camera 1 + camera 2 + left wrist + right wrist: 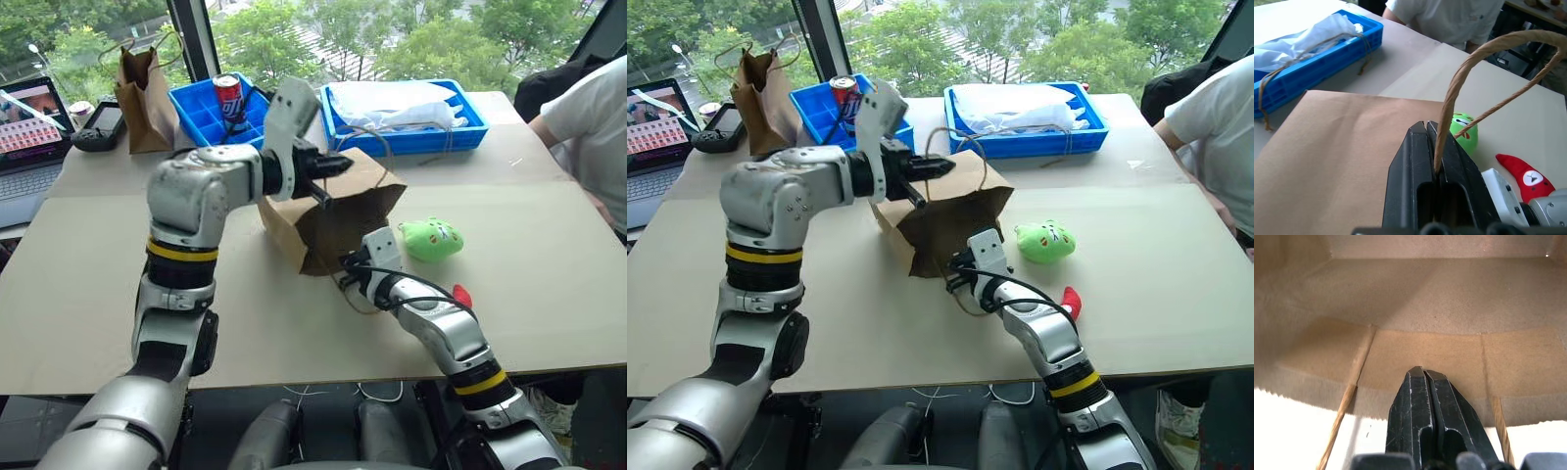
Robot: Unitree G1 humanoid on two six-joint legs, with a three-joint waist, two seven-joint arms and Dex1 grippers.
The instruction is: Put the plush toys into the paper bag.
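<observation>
Left gripper (1431,128) pinched on the kraft paper bag (333,211) handle, lifting its mouth open. Right gripper (1422,373) shut, empty, at the mouth, likely to spread it. Green plush (431,238) and red plush (1071,302) lie just beside the bag, not yet in.

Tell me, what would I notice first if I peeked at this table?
Probably the paper bag lying on its side mid-table, its string handle pinched in the shut left gripper. The shut right gripper pokes at its open mouth. Just beside the bag lie a green plush toy and a red plush toy.
</observation>
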